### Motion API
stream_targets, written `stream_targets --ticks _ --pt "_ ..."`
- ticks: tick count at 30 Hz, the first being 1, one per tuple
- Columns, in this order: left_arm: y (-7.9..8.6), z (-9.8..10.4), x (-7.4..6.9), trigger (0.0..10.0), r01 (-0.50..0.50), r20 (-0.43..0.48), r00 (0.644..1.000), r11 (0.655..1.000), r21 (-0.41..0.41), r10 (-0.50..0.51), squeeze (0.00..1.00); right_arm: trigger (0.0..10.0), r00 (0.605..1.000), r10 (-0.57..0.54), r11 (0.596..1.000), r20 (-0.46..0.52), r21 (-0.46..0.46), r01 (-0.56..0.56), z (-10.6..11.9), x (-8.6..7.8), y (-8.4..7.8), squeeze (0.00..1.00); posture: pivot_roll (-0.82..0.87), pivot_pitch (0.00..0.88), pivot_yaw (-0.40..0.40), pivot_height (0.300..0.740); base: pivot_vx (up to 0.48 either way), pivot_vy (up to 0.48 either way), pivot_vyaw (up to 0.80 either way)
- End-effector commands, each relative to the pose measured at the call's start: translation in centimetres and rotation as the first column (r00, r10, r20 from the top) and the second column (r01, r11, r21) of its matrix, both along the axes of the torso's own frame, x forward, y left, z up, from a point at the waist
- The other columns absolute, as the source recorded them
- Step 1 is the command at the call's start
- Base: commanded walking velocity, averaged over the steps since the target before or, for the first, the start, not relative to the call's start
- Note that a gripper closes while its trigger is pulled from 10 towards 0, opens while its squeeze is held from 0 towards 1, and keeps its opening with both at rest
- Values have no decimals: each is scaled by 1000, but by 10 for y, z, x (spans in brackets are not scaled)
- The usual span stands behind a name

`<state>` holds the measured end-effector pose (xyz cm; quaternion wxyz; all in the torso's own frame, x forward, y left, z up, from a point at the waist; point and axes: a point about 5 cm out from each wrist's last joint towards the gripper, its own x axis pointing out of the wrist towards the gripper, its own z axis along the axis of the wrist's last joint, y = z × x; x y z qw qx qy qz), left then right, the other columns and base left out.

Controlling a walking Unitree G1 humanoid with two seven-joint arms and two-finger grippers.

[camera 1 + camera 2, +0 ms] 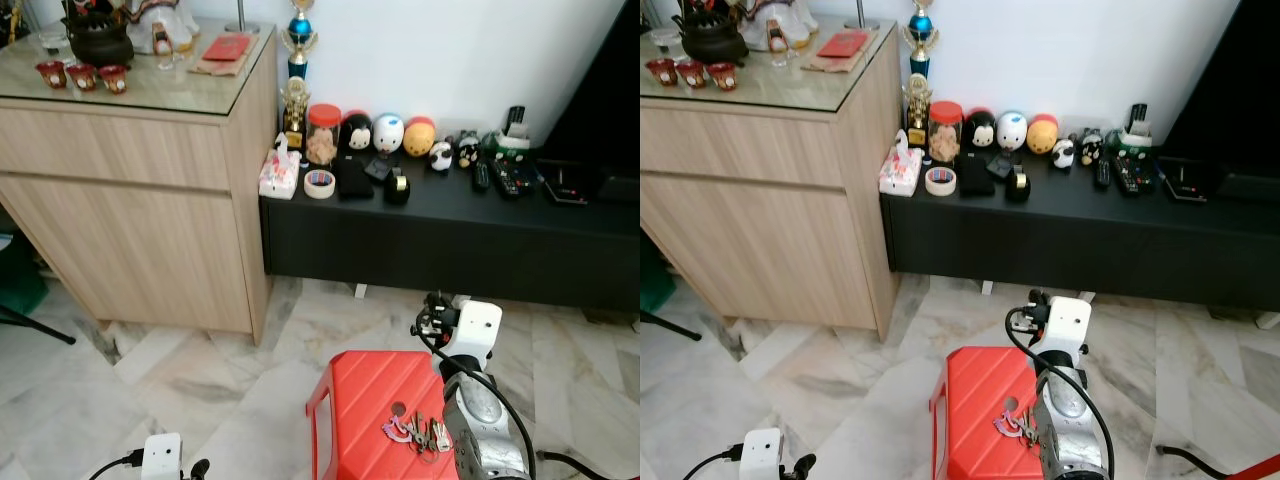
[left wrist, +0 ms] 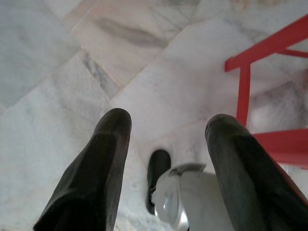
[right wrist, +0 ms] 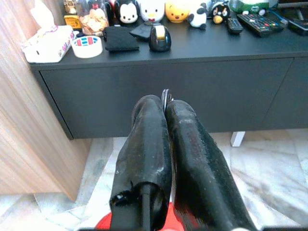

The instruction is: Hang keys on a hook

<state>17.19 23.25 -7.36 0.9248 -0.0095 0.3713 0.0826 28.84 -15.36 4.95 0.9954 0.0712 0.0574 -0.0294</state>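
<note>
- One bunch of keys [image 1: 418, 433] lies on the ribbed top of the red plastic stool [image 1: 365, 395], beside the right arm.
- Right gripper [image 3: 166, 103]: two black fingers pressed together, a thin metal ring pinched at their tips.
- Left gripper [image 2: 166, 127]: fingers spread wide, holding nothing, above marble floor [image 1: 200, 390].
- Open floor lies between the stool, the wooden cabinet [image 1: 140, 200] and the black console [image 1: 450, 235].

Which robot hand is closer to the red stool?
Right. The right gripper is raised just above the red stool, pinching a key ring. The left gripper hangs open beside it, over the floor.
</note>
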Motion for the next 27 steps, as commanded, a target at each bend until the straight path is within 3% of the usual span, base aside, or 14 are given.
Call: stream_targets --ticks 1,6,8,16,27 --pt "2 -4 -8 10000 5 -38 999 1000 1 -5 0 10000 1000 -2 1000 13 -3 2 4 1 1 0 72 0 -80 740 -270 0 0" --pt "6 -2 -6 10000 -5 -29 1000 1000 14 6 0 10000 1000 20 1000 16 -4 -20 5 2 6 0 72 0 -82 740 -274 0 0" --pt "14 1 -3 10000 -58 -18 998 998 19 58 0 10000 1000 23 1000 18 -10 -23 6 3 7 0 62 0 -71 740 -276 0 0" --pt "16 2 -3 10000 -23 -27 999 999 31 24 0 10000 1000 -16 1000 5 -11 16 1 -2 -1 0 62 0 -56 740 -277 0 0" --pt "15 3 0 10000 -28 -16 999 999 27 28 0 10000 1000 -11 1000 3 -7 11 3 -1 3 0 76 0 -73 740 -277 0 0"
